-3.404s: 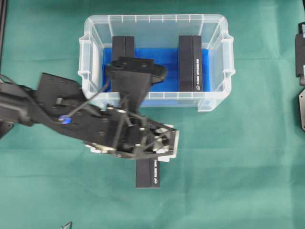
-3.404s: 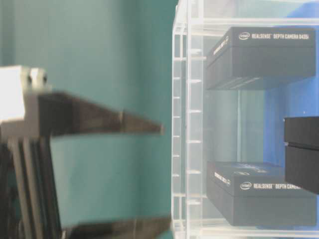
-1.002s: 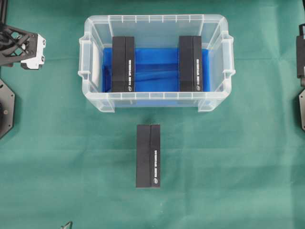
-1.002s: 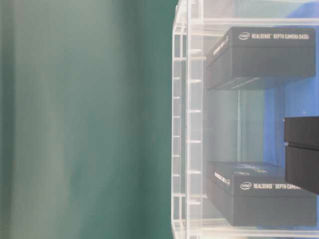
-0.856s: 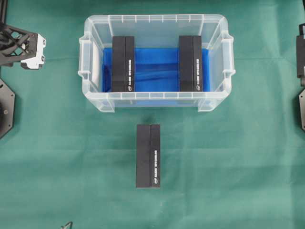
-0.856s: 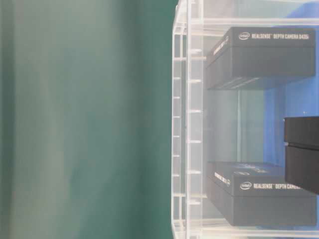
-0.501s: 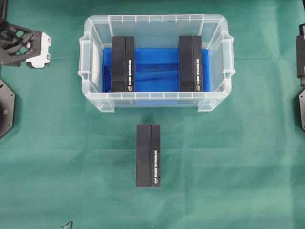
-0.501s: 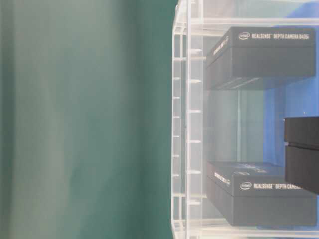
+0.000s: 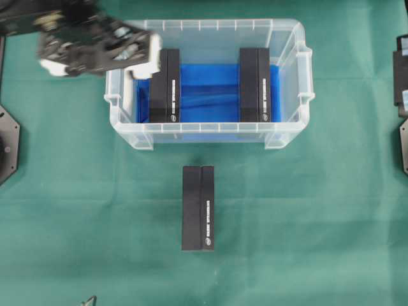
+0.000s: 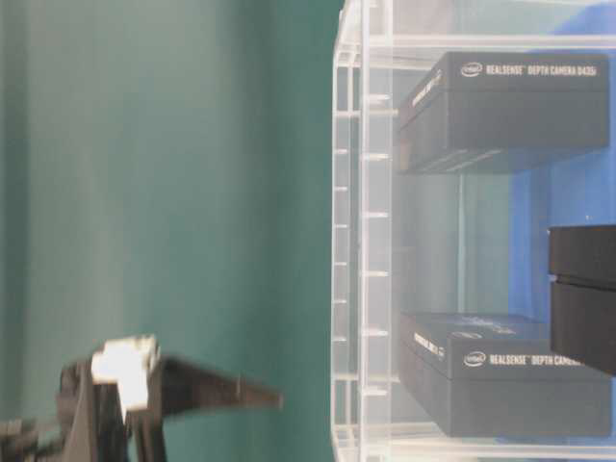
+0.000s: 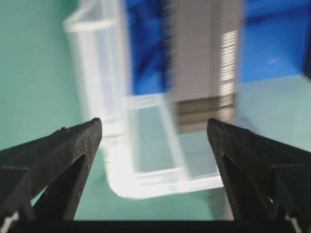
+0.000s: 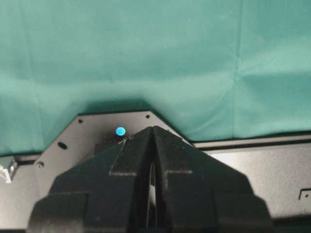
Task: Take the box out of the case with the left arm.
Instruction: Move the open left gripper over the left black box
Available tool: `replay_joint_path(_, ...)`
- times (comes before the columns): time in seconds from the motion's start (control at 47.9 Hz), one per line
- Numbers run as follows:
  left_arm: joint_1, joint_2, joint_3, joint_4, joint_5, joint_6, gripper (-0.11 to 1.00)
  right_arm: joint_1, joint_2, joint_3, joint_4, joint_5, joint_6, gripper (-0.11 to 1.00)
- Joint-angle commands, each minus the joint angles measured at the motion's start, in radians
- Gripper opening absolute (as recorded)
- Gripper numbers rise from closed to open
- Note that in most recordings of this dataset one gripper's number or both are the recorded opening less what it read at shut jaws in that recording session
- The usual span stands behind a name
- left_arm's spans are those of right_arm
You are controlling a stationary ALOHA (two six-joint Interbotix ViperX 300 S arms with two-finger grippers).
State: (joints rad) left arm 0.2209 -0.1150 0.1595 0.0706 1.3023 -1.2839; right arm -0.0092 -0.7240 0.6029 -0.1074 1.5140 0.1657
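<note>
On the green cloth-covered table (image 9: 76,210), the large clear plastic rectangular tub with a blue lining, the case (image 9: 208,135), is sitting at centre. Two black rectangular cardboard boxes are lying inside it, well apart: the left-hand box (image 9: 167,86) and the right-hand box (image 9: 255,84). A third black box (image 9: 198,208) is lying on the cloth outside, near the front wall.

The left arm's black openwork gripper (image 9: 143,54) is hovering, blurred, over the case's left rim, just beside the left-hand box. Its jaws are standing wide and carrying nothing; the wrist view is framing that box between the fingers (image 11: 58,150).

Step in hand, by judgement: approaching the left-hand box for pick-up. The next move is calling for centring over it, descending inside the wall, then closing.

The right gripper (image 12: 151,179) is resting with jaws pressed together over its black base plate (image 12: 73,138).
</note>
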Motion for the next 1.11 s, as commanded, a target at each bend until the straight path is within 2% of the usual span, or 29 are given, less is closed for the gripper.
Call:
replay_joint_path(0.0, -0.012, 0.041, -0.091, 0.005, 0.003, -0.002, 0.86, -0.002, 0.000, -0.011, 0.000, -0.005, 0.002, 0.02)
replay_joint_path(0.251, -0.029, 0.143, -0.209, 0.006, 0.037, -0.002, 0.86, -0.002, 0.000, -0.011, 0.000, -0.005, 0.002, 0.02)
replay_joint_path(1.086, -0.034, 0.153, -0.201, 0.029, 0.037, -0.002, 0.86, -0.002, 0.000, -0.009, 0.002, -0.005, 0.002, 0.02)
